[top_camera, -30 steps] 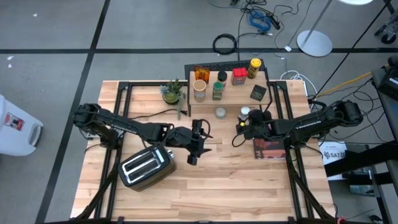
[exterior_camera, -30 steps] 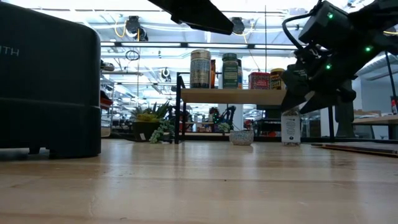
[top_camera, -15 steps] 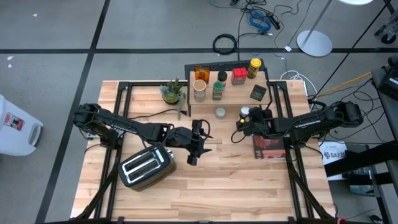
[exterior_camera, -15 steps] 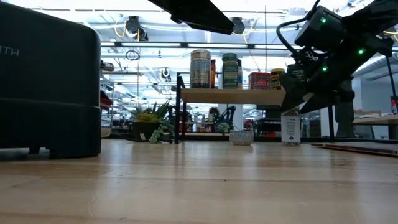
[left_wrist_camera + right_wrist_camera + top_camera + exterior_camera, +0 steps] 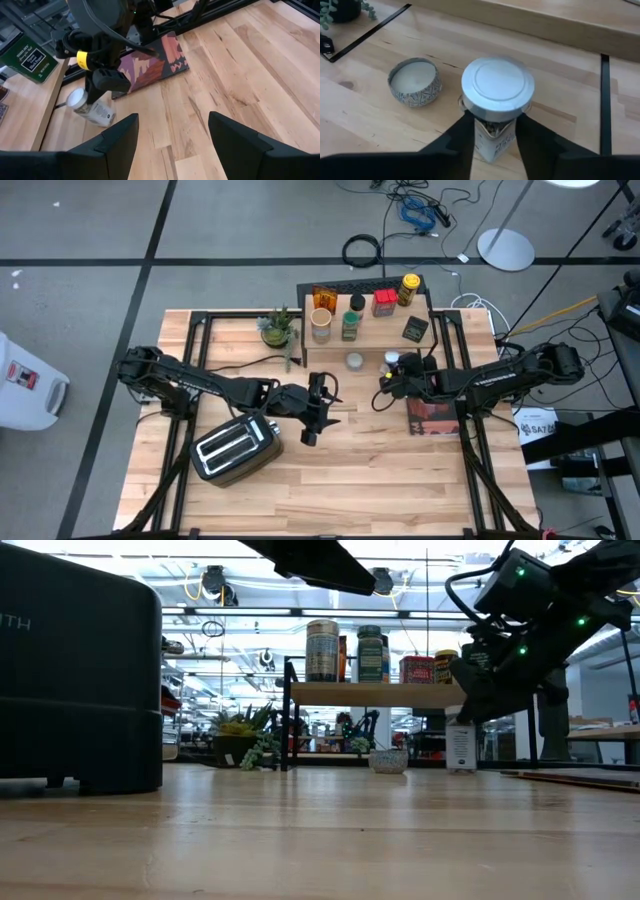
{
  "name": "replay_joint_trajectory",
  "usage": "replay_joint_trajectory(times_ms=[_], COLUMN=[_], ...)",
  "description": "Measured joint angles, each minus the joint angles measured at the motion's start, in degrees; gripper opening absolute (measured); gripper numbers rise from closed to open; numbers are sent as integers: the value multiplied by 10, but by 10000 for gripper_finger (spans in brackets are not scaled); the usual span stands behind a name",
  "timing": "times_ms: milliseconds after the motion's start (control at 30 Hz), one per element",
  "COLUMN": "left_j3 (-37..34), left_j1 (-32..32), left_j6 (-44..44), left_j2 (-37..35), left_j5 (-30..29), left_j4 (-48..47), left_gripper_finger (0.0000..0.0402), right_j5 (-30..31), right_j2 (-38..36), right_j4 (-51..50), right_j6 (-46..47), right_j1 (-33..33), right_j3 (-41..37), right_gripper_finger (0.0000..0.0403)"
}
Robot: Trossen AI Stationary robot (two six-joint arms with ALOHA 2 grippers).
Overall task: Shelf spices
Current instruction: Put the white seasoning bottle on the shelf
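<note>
The right tool (image 5: 492,132) is low, and its two fingers pinch in close. The left tool (image 5: 310,418) hangs with its fingers spread apart.

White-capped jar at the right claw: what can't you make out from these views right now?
- Jar label: right wrist view, hidden by its cap and the right claw; too small in the high view.
- Jar's cap: low view, covered by the claw.
- Shelf jar labels: low view, too small to read.
- Left claw waits mid-table.

Several spice jars (image 5: 350,326) stood on the shelf (image 5: 368,340). A bottle (image 5: 496,100) and a tin (image 5: 414,81) sat side by side on the table (image 5: 380,470) before it.
</note>
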Motion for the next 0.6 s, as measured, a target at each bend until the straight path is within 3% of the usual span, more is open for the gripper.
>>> replay_joint_trajectory(times_ms=[167, 367, 500, 600], left_j3=[0, 0, 0, 0], left_j1=[0, 0, 0, 0], left_j6=[0, -1, -3, -3], left_j2=[0, 0, 0, 0], left_j5=[0, 0, 0, 0], left_j4=[-3, -11, -17, -19], left_gripper_finger=[249, 249, 249, 249], right_j5=[-6, -12, -46, -70], right_j2=[0, 0, 0, 0], right_j4=[-1, -4, -4, -1], right_j6=[0, 9, -10, -18], right_j1=[9, 31, 49, 66], right_j3=[0, 0, 0, 0], right_gripper_finger=[89, 80, 94, 134])
